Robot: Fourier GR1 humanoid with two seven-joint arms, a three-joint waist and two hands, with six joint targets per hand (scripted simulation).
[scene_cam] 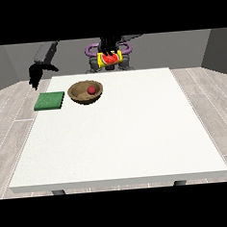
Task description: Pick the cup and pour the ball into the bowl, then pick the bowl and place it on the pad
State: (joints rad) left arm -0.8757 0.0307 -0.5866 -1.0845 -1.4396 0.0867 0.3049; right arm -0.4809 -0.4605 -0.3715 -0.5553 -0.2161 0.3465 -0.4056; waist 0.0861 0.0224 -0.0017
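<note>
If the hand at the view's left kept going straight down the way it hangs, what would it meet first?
Probably nothing on the table. That hand hangs by the far left corner of the table, apparently off its edge. The pad lies nearer the camera and a bit right of that line, though depth is unclear.

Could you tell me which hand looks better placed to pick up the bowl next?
Probably the right hand, at the view's left: it hangs free near the pad and bowl, while the other hand holds the cup.
</note>
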